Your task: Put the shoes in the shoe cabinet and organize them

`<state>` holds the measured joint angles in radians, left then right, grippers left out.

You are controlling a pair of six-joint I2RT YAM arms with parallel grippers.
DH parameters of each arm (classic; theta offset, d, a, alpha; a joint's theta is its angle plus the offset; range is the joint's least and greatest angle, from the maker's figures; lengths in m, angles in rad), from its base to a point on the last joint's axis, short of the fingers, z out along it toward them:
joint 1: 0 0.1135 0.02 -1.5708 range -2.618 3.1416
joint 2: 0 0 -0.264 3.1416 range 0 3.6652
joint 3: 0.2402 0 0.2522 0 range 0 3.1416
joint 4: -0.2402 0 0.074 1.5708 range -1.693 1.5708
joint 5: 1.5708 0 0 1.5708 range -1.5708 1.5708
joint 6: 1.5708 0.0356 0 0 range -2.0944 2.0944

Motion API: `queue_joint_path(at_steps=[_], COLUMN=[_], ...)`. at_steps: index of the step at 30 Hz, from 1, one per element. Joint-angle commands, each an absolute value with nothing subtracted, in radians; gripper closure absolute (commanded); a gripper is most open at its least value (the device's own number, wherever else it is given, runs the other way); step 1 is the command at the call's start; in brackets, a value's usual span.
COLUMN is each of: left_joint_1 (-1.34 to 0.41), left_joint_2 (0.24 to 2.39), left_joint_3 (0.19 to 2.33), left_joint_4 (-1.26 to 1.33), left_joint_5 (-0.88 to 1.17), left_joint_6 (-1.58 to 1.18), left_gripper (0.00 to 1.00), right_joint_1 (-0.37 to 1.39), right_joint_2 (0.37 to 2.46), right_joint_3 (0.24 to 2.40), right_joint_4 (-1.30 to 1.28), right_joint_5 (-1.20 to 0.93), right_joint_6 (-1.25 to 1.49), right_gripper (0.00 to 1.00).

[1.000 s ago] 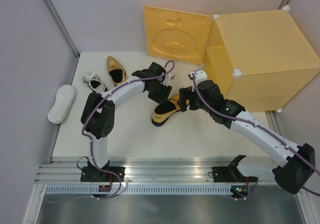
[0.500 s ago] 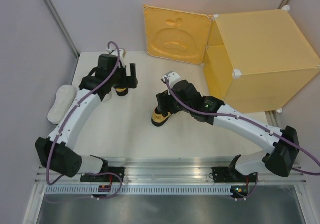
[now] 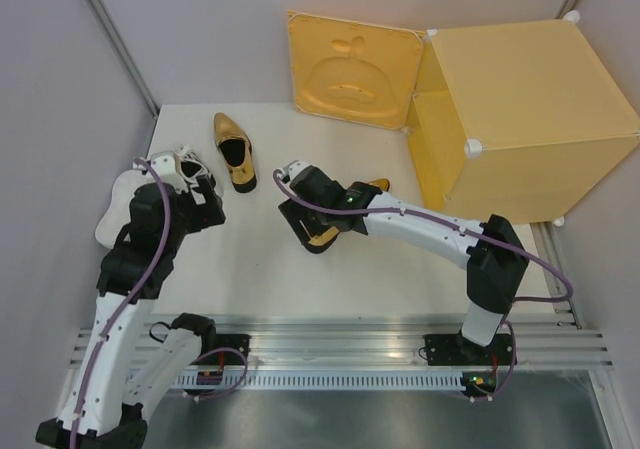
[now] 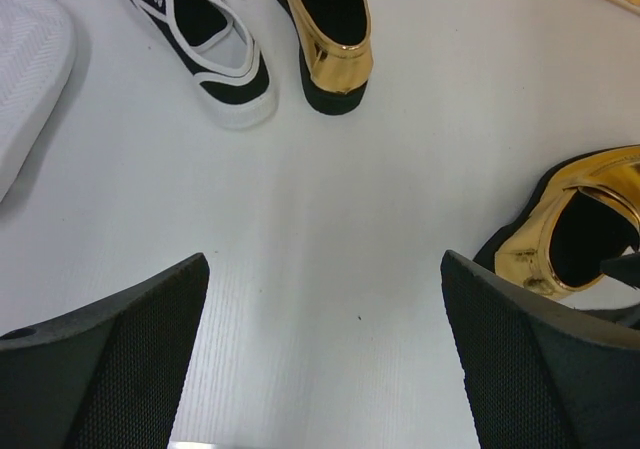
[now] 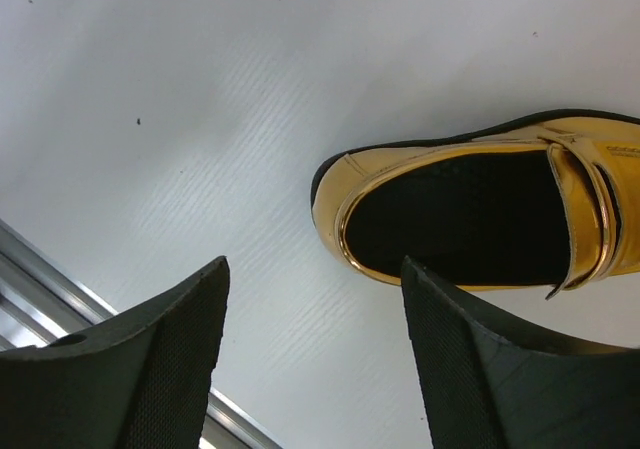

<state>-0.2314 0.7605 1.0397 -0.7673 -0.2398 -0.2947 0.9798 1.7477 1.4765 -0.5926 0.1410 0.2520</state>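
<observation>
One gold shoe (image 3: 234,149) stands at the back left, and it also shows in the left wrist view (image 4: 330,39). The white laced shoe (image 3: 186,165) sits beside it (image 4: 200,39). A white shoe (image 3: 118,201) lies sole up at the left edge (image 4: 30,69). The second gold shoe (image 3: 340,224) lies mid-table (image 5: 480,219) (image 4: 575,229). My right gripper (image 3: 303,219) (image 5: 315,369) is open and empty just above that shoe's heel. My left gripper (image 3: 205,204) (image 4: 325,354) is open and empty over bare table, near the laced shoe. The yellow shoe cabinet (image 3: 520,119) stands at the back right.
The cabinet's door (image 3: 355,69) is swung open against the back wall. Grey walls close the left and back sides. A metal rail (image 3: 330,334) runs along the near edge and shows in the right wrist view (image 5: 40,279).
My left arm has swung away from the mid-table gold shoe to the left side and pulled back. My right gripper has moved left along that shoe to its heel end.
</observation>
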Motion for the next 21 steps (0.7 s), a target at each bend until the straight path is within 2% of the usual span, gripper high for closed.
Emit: queue_joint_path(at_steps=[1,8,14,17,20,21], left_joint_1=[-0.229,-0.229,-0.229,-0.229,-0.229,-0.229], left_joint_2=[0.690,0.638,0.614,0.604,0.603,0.604], left_joint_3=[1.009,1.009,1.006,1.009,1.015,1.017], left_joint_4=[-0.845,-0.894,-0.911,-0.917,-0.917,-0.919], left_joint_5=[-0.285,-0.278,-0.259,-0.264,-0.253,-0.253], left_joint_6=[-0.339,-0.344,-0.350,-0.348,-0.345,-0.344], left_gripper=[0.00,0.00,0.00,0.00,0.00,0.00], right_joint_1=[0.986,0.985,0.985,0.985,0.985,0.985], right_joint_2=[1.798,1.911,1.957,1.974,1.980,1.980], right_joint_3=[1.531,1.562,1.565,1.569,1.589,1.607], right_joint_4=[-0.623,-0.598,-0.589,-0.592,-0.610,-0.618], right_joint_5=[0.175,0.186,0.141,0.124,0.121,0.127], right_joint_6=[0.229,0.184,0.170,0.152,0.134,0.130], right_gripper=[0.27,0.31,0.42,0.49,0.63,0.72])
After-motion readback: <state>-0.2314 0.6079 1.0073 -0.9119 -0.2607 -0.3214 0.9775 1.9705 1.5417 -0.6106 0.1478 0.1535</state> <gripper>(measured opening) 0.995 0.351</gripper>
